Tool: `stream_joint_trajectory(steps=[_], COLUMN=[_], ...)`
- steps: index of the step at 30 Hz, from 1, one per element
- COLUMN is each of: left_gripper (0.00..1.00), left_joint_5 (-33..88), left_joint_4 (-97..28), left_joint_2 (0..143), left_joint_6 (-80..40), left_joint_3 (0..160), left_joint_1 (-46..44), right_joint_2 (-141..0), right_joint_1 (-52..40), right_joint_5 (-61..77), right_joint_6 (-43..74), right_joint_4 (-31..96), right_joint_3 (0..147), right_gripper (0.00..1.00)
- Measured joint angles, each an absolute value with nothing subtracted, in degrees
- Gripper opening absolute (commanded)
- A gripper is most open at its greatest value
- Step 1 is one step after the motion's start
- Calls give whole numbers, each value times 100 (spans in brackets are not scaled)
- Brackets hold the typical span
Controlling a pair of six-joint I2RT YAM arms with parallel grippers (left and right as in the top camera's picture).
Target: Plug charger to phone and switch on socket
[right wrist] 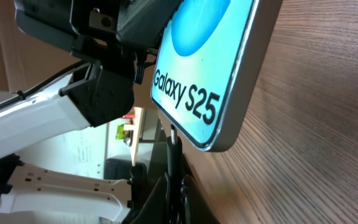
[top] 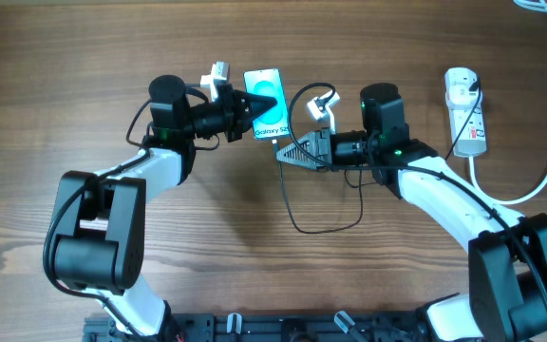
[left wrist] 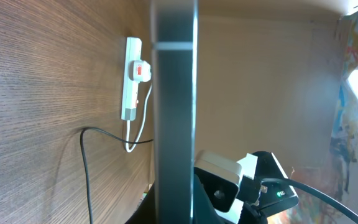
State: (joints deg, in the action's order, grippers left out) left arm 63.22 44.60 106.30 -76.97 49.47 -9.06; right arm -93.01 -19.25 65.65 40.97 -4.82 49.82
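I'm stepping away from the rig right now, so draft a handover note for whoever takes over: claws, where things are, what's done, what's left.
Left claw: shut on the flat white-edged smartphone with a teal lit screen, holding it tilted.
Right claw: shut on the thin black charger cable near its end. The connector tip is at the phone's lower edge; I cannot tell whether it is seated.
Long white power strip: far right of the table, neither claw near it.
Done: phone and connector brought together.
Left: confirm the plug-in, then switch on the strip.
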Motion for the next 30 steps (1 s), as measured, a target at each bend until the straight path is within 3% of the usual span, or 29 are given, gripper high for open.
stream_joint_trajectory(steps=[30], left_gripper=[4], left_joint_5=[6237], left_joint_4=[4460], left_joint_2=[10628], left_joint_6=[-7695], left_joint_3=[4947], left_joint_1=[-906], right_joint_2=[-9301], right_joint_1=[-1925], right_joint_5=[6420], right_joint_6=[4453], right_joint_4=[-644], right_joint_3=[4982], right_gripper=[4])
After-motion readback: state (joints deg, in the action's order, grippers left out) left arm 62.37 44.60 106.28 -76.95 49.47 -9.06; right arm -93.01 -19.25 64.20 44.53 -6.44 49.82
